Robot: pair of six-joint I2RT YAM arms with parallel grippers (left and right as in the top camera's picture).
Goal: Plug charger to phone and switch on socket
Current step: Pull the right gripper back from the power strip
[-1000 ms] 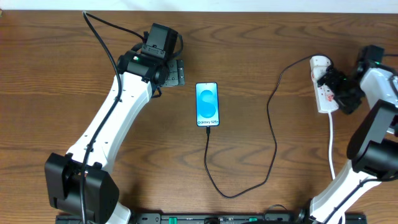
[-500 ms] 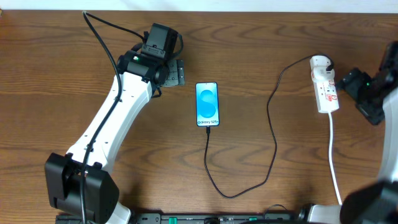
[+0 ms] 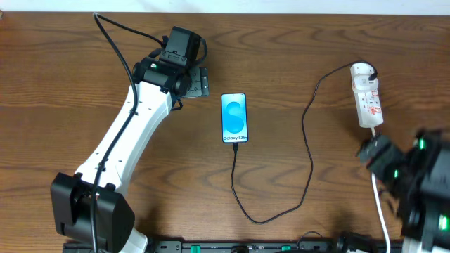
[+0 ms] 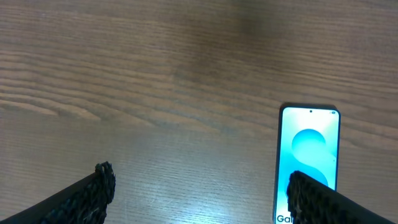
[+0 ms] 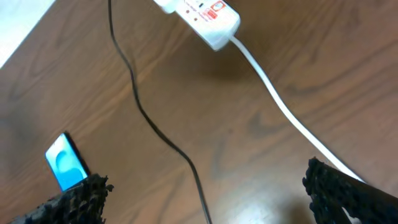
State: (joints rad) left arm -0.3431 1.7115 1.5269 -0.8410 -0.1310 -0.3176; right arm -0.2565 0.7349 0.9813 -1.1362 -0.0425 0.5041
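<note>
As seen from overhead, found phone (image 3: pixel 235 118) flat mid-table (image 3: pixel 56 70), screen lit. Traced charger (image 3: pixel 309 151) from phone's near edge, down through a slack loop, up to its white adapter in far end of socket (image 3: pixel 370 102). Probably seated at phone end, plug tip too small to confirm. Cannot read switch position either.

Noted right hand (image 5: pixel 206 177) spread wide, gripping nothing, high over table near socket's white cord (image 5: pixel 292 118), clear of socket itself. Noted left hand (image 4: pixel 200 180) likewise wide open and empty, near phone's far end.

Risks, as judged:
- Could hook white cord with a wide finger on approach, dragging socket and pulling charger taut, perhaps out of phone.
- Could shove socket along table instead of tripping switch, if pressed off-centre or sideways, lying loose as now.
- Could clip black cable running close by right hand.
- Could nudge phone with left hand, loosening plug.
- Could call task done wrongly, given unreadable switch.
</note>
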